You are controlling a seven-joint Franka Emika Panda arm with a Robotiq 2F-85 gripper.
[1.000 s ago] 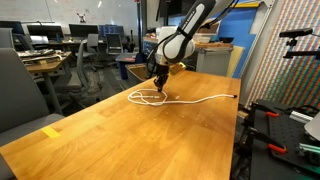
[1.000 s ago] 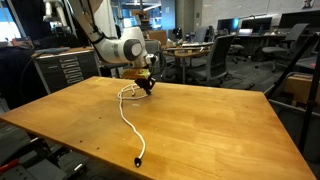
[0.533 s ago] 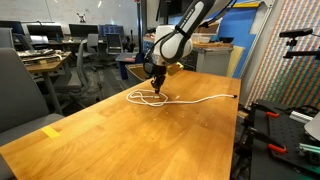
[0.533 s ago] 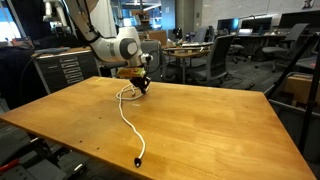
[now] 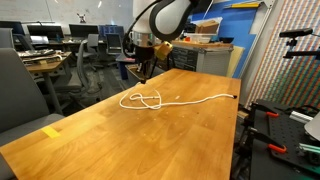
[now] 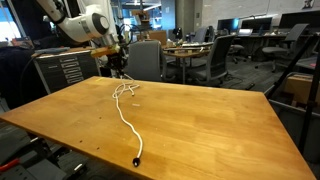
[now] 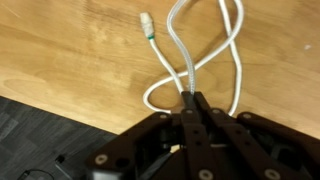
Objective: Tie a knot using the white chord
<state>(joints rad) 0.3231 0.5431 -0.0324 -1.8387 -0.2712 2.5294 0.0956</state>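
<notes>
The gripper (image 7: 191, 102) has its two fingers pressed tight together, and they pinch a bit of the white chord (image 7: 172, 55) over the wooden table (image 5: 120, 145), close to one edge. Under the gripper the chord makes a loose loop, and one small tip (image 7: 146, 22) lies beside it. The rest runs in a long wavy line across the table to the other tip (image 6: 137, 160).
</notes>
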